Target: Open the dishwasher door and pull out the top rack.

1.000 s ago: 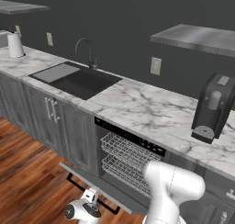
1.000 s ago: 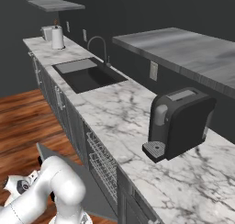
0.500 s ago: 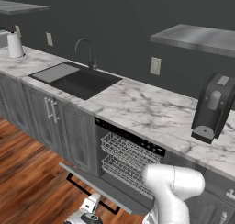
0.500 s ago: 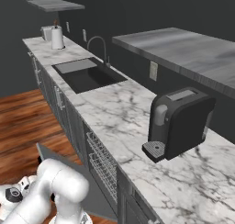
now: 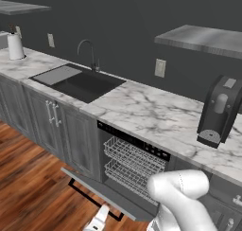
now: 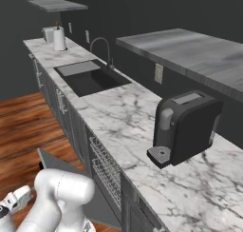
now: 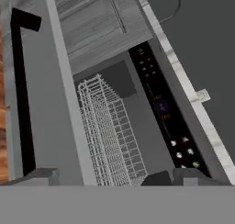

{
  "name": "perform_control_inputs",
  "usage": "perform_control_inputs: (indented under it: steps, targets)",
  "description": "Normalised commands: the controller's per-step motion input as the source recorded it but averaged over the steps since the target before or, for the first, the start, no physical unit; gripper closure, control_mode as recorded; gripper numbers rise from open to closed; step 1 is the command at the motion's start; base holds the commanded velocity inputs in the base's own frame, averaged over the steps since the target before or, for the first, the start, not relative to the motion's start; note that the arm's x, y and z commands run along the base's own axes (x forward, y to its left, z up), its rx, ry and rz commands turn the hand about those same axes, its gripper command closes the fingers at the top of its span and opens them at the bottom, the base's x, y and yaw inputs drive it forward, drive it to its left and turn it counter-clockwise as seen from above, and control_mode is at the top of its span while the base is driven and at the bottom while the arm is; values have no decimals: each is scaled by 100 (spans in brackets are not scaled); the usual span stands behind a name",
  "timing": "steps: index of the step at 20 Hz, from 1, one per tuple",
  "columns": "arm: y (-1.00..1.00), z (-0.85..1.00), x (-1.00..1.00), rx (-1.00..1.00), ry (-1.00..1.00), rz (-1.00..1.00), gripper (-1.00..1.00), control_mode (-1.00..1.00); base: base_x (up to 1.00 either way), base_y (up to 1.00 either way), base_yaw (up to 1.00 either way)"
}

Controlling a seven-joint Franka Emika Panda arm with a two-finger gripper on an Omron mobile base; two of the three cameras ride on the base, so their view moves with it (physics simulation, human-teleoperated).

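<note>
Gripper (image 5: 99, 220) hangs low over the wooden floor (image 5: 33, 187) in front of the dishwasher, its fingers spread wide with nothing between them. Just behind it the dishwasher door (image 5: 101, 193) is only partway open, hinged at the cabinet base and reaching out toward the floor side; its long axis runs along the counter front. The black bar handle (image 7: 20, 94) lies along the door's outer edge, parallel to that axis, close beside the gripper but not touched. The top rack (image 5: 134, 155) sits inside the open cavity, just under the black control strip (image 7: 163, 110) below the marble counter edge (image 5: 142, 111), above and behind the gripper, its long side parallel to the door.
</note>
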Motion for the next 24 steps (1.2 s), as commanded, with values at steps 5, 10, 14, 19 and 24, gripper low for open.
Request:
perform_control_inputs:
  steps: [5,10,14,19,24]
  targets:
    - [0,100,0,1,-8,0,-100,-100,0,0,0]
    - [0,100,0,2,1,0,-100,-100,0,0,0]
    - [0,100,0,3,12,-1,-100,-100,0,0,0]
    - [-4,100,0,4,23,-5,-100,-100,0,0,0]
    - [-15,87,0,2,30,-9,-100,-100,0,0,0]
